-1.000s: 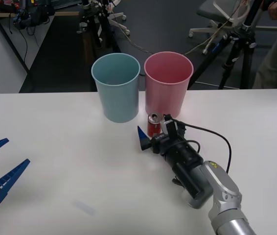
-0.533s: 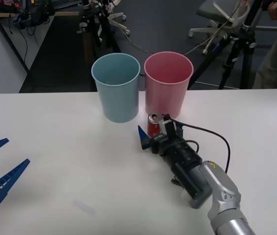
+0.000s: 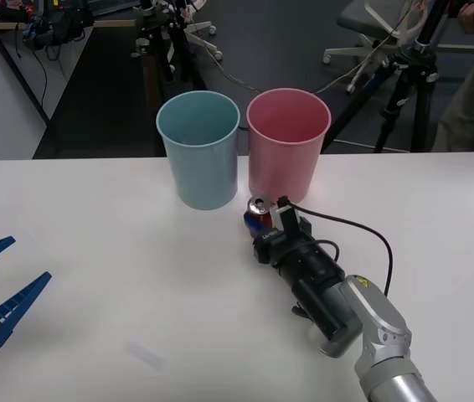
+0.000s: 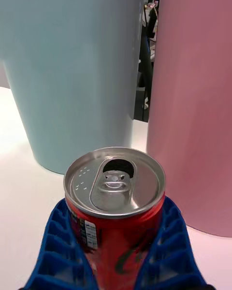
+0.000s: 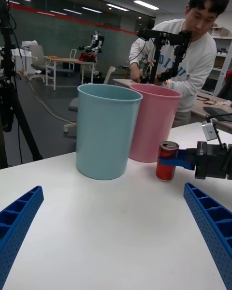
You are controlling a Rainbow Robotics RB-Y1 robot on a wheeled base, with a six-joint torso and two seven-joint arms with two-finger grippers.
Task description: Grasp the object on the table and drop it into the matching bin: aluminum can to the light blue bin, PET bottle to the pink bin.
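Note:
The small red aluminum can point(image 3: 259, 209) with a silver top stands upright on the white table point(image 3: 95, 218), just in front of the gap between the light blue bin point(image 3: 198, 151) and the pink bin point(image 3: 287, 142). My right gripper point(image 3: 255, 222) is shut on the can point(image 4: 114, 208), and its blue fingers point(image 4: 55, 251) press both sides of it. From the left wrist view, the can point(image 5: 166, 161) shows with the right gripper point(image 5: 173, 163) clamped around it. My left gripper point(image 3: 29, 260) waits open at the table's near left edge.
Both bins stand side by side, almost touching, at the table's far edge, close behind the can. A black cable point(image 3: 363, 228) loops from the right arm over the table. Tripods and chairs stand on the floor beyond the table.
The right gripper's fingers have come together onto the can; one blue finger that stood out to the can's left now lies against it. The left arm has not moved.

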